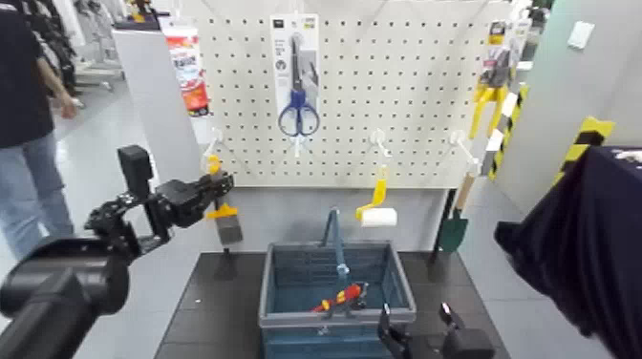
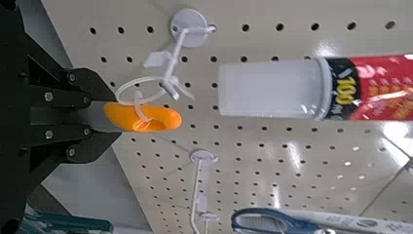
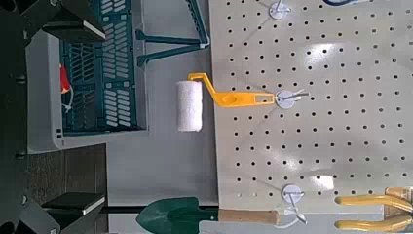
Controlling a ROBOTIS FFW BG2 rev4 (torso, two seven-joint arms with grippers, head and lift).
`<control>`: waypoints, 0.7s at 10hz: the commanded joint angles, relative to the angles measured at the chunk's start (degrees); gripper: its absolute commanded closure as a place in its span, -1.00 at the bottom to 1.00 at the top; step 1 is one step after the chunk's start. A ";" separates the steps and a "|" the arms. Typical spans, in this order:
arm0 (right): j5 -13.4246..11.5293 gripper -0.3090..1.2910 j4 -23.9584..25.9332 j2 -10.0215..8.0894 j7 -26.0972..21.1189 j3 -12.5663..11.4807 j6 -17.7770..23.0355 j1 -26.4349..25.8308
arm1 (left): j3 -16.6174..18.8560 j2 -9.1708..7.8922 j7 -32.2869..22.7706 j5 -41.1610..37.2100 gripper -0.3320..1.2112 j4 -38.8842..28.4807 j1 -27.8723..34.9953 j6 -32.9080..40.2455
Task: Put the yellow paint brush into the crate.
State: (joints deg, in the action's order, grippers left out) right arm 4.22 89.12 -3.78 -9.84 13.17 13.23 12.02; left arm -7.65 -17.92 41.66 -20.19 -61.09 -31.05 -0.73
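The yellow paint brush (image 1: 223,212) hangs at the pegboard's lower left, orange handle up and grey ferrule and bristles down. My left gripper (image 1: 212,195) is shut on its handle. In the left wrist view the black fingers (image 2: 73,88) clamp the orange handle (image 2: 146,118), whose end sits at a white peg hook (image 2: 183,27). The blue-grey crate (image 1: 277,313) stands on the dark table below the board, its blue hoop handle (image 1: 334,239) upright. It also shows in the right wrist view (image 3: 97,68). My right gripper (image 1: 416,329) is open and empty, low at the crate's front right.
A red-and-yellow tool (image 1: 342,298) lies in the crate. On the pegboard (image 1: 411,105) hang packaged scissors (image 1: 297,76), a yellow-handled roller (image 1: 375,208) and a green trowel (image 1: 453,229). A person (image 1: 24,115) stands at the far left. A dark cloth (image 1: 583,248) is at the right.
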 commanded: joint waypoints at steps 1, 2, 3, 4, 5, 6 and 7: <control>0.00 -0.43 0.00 0.09 0.00 -0.08 -0.04 0.11 | -0.53 0.08 0.27 -1.78 0.97 -6.06 2.23 -2.61; 0.00 -0.43 0.00 0.09 0.00 -0.17 -0.13 0.11 | -0.70 0.08 0.36 -2.22 0.97 -9.49 3.19 -4.63; 0.00 -0.43 0.00 0.09 0.00 -0.17 -0.22 0.11 | -0.96 0.08 0.27 -3.10 0.97 -12.39 3.81 -6.22; 0.00 -0.43 0.00 0.09 0.00 -0.17 -0.22 0.11 | -1.58 0.08 0.09 -5.82 0.97 -13.88 4.25 -7.27; 0.00 -0.43 0.00 0.09 0.00 -0.17 -0.22 0.19 | -1.84 0.08 -0.08 -7.58 0.97 -15.90 5.04 -8.76; 0.00 -0.43 0.00 0.09 0.00 -0.25 -0.22 0.19 | -1.67 -0.10 -0.88 -8.11 0.97 -18.27 5.83 -10.52; 0.00 -0.43 0.00 0.18 0.00 -0.17 -0.13 0.28 | -1.58 -0.19 -1.67 -9.25 0.97 -19.33 6.53 -11.31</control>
State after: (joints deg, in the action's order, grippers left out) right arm 4.22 89.12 -3.62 -9.84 12.94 13.03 12.24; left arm -9.27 -18.02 40.08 -28.91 -79.72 -24.91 -11.54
